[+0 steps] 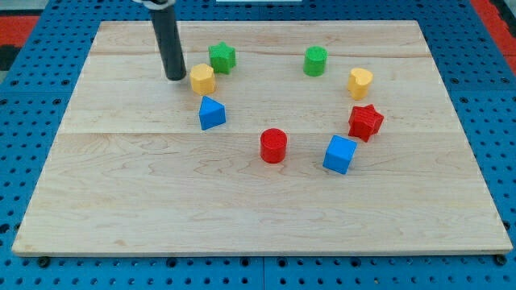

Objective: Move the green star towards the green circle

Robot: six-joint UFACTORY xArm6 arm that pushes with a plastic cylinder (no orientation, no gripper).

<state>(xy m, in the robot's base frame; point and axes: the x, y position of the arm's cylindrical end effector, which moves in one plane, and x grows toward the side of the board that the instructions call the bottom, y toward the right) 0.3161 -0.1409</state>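
The green star [222,57] lies at the upper left of the wooden board. The green circle [315,60] lies to its right, at about the same height, with a wide gap between them. My tip [175,77] rests on the board just left of the yellow hexagon block [202,79], and below-left of the green star, not touching the star.
A blue triangular block [212,113] lies below the yellow hexagon. A red cylinder [274,146] sits near the middle. A yellow block [359,83], a red star [365,122] and a blue cube [339,154] lie at the right. The wooden board [121,201] sits on a blue pegboard.
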